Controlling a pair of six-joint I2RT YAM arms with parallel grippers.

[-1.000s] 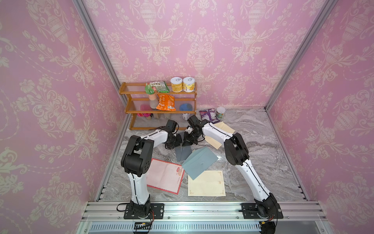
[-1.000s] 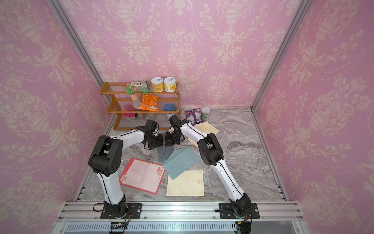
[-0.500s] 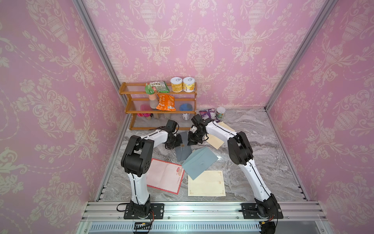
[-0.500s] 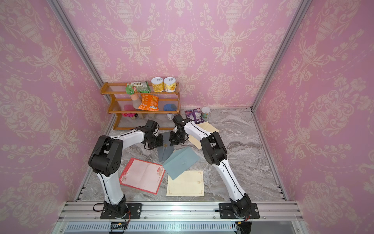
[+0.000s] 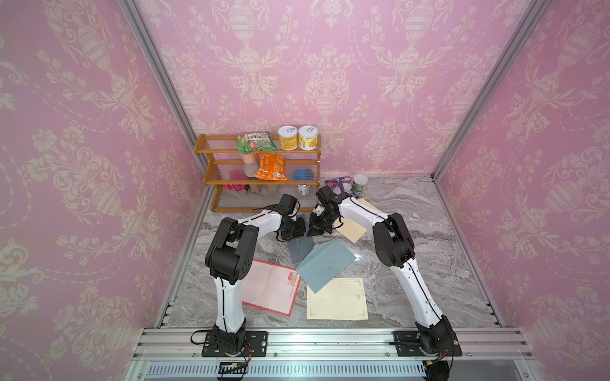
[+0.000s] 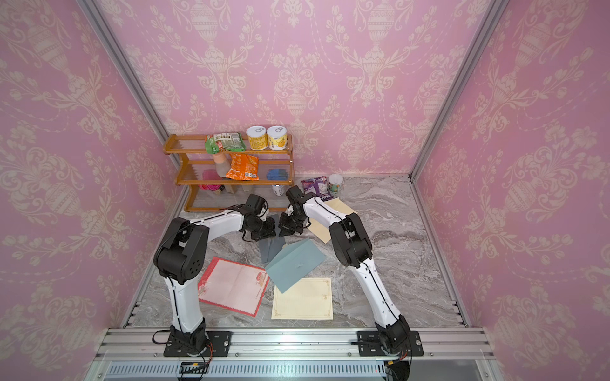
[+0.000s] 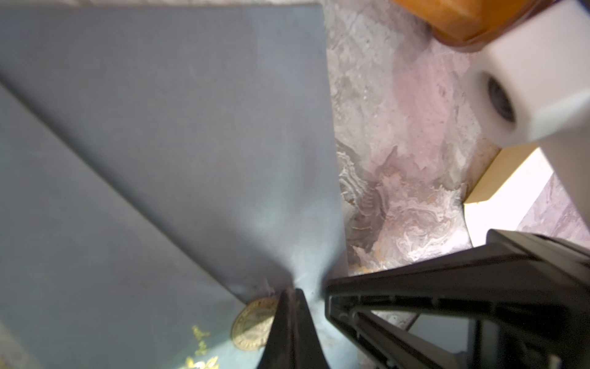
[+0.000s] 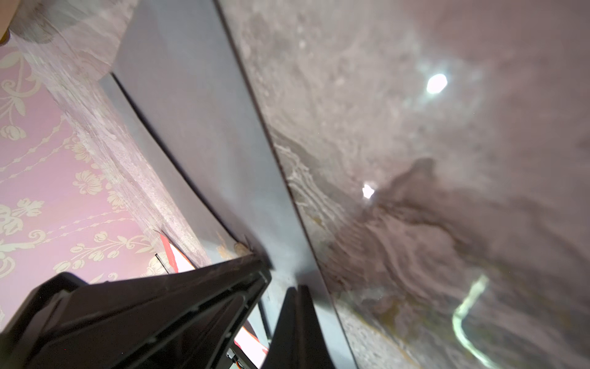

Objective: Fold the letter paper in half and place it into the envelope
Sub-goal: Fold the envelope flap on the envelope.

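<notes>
**Both grippers pinching the grey sheet, back-left of worktop**

- In both top views the left gripper (image 5: 298, 228) and right gripper (image 5: 315, 231) sit tip to tip, just apart. They are low over the marble worktop (image 5: 412, 231), just in front of the wooden shelf (image 5: 214, 150) near the back-left corner.
- The grey letter sheet (image 5: 298, 247) has its middle part at the two grippers, and its far part reaches past them toward the shelf. The near part runs toward the middle of the worktop.
- In the left wrist view the left gripper (image 7: 311, 289) has its fingers pressed together near a side edge of the grey letter sheet (image 7: 159, 127), and the paper puckers into the pinch point. A straight line runs diagonally across the sheet, with a second layer beneath it. A round gold seal (image 7: 252, 326) sits on that lower layer, right beside the fingertip.
- In the right wrist view the right gripper (image 8: 282, 278) is clamped on the sheet's edge (image 8: 198, 127). The paper is lifted off the worktop there and curves, and it looks like two layers with a dark gap between them.
- The blue-grey envelope (image 5: 325, 262) lies flat and skewed at mid-worktop. Its back-left edge overlaps the near part of the grey sheet, and neither gripper touches it.
- The envelope's front corner overlaps the back-left corner of a cream bordered sheet (image 5: 336, 298) near the front edge.
- A pink sheet with a red border (image 5: 270, 287) lies toward the front-left corner, partly hidden by the left arm.
- A tan sheet (image 5: 351, 229) lies toward the back, under the right arm.
</notes>
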